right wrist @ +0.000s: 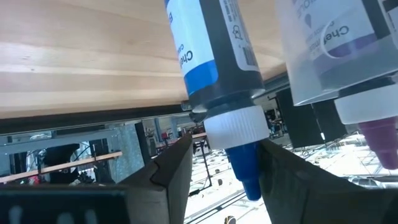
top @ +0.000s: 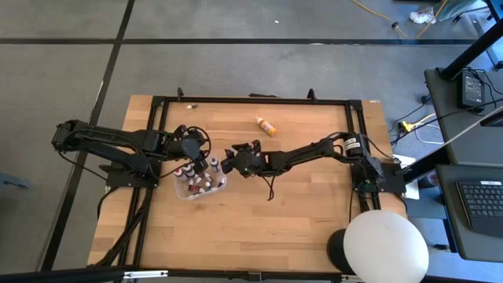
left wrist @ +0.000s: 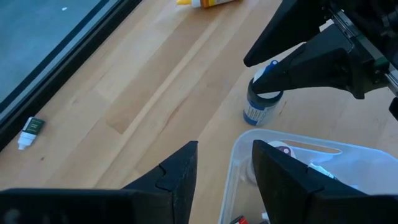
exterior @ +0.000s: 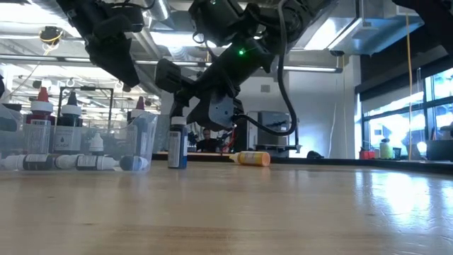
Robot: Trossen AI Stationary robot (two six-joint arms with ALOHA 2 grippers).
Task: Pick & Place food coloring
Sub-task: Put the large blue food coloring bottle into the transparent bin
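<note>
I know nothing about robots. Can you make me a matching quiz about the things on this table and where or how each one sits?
Things:
1. blue bottle
2. yellow bottle
3. clear tray
4. right gripper

Places or states:
A. lying on its side, apart from the rest
B. holding many small bottles
C. standing upright beside the tray
D. at the blue bottle's cap

Pairs: 1-C, 2-A, 3-B, 4-D

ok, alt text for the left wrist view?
A blue-capped dropper bottle stands upright on the wooden table beside the clear tray, the right pincer around its cap. An orange-yellow bottle lies farther off.
</note>
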